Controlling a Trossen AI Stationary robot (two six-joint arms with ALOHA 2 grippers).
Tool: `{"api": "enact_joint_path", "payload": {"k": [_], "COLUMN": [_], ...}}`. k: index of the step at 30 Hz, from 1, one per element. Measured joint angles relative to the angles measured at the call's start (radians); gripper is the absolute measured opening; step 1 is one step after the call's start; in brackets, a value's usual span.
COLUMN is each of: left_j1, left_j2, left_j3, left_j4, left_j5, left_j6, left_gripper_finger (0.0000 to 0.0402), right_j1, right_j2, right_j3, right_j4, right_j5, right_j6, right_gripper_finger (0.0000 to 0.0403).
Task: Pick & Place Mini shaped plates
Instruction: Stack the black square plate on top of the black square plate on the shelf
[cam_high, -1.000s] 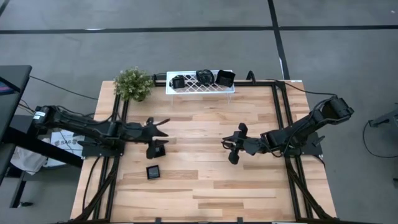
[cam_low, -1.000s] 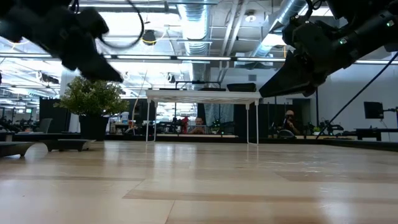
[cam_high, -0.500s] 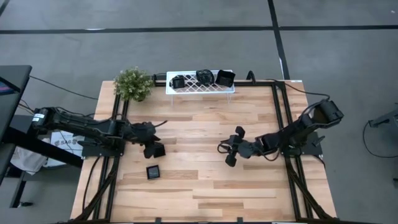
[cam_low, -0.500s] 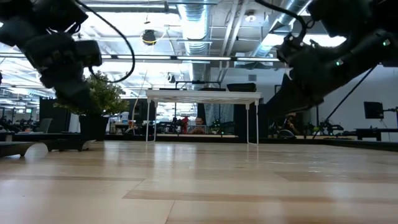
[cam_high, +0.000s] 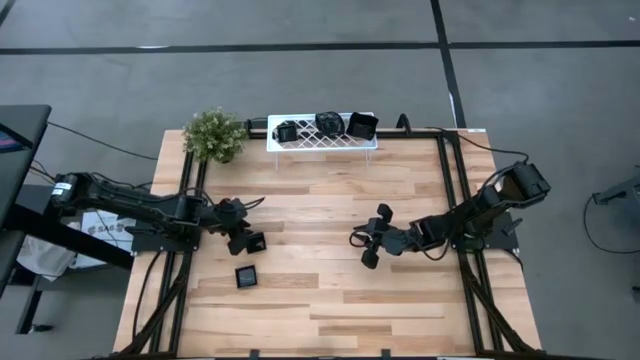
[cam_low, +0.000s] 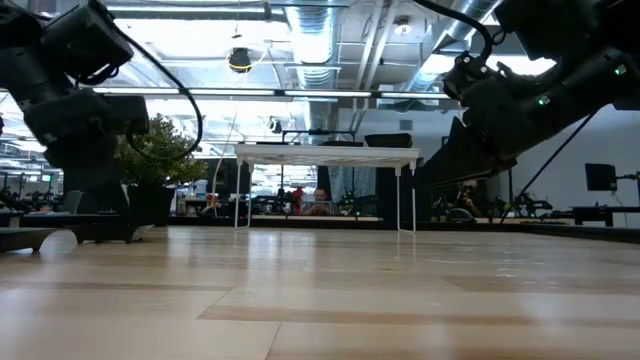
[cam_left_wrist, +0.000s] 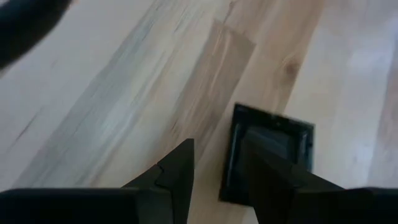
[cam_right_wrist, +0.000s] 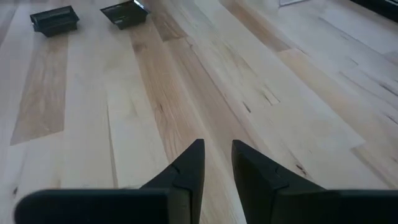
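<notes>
I count three glossy black mini plates (cam_high: 322, 124) on the white lattice rack (cam_high: 300, 143); two square black plates (cam_high: 247, 276) remain near-left. Left gripper (cam_high: 244, 241) hovers beside one, unclenched; right gripper (cam_high: 368, 240) empty, slightly parted.

I saw: rack (cam_high: 321, 133) at table (cam_high: 330, 310) rear, plant (cam_high: 214, 134) left | two plates (cam_high: 246, 276) table-left | arms flanking centre

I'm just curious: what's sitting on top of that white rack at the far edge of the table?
Three small black plates sit in a row on the white rack. Their shapes are hard to tell, and nothing stands beneath the rack.
</notes>
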Motion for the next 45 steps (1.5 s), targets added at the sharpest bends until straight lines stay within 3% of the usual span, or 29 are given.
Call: {"api": "enact_joint_path", "payload": {"k": [16, 36, 45], "left_j1": [0.0, 0.0, 0.0], "left_j2": [0.002, 0.131, 0.131], "left_j3": [-0.009, -0.019, -0.019], "left_j4": [0.004, 0.08, 0.084], "left_j5": [0.038, 0.056, 0.056], "left_j6": [-0.002, 0.05, 0.059], "left_gripper_finger": [0.0131, 0.0131, 0.0081], "right_j1": [0.0, 0.0, 0.0], "right_j2": [0.0, 0.0, 0.0], "right_j3": [0.0, 0.0, 0.0], "right_j4": [0.0, 0.0, 0.0], "right_j5": [-0.001, -0.002, -0.002], "right_j6": [0.0, 0.001, 0.001], "right_gripper_finger": [0.0076, 0.0076, 0.0076]}}
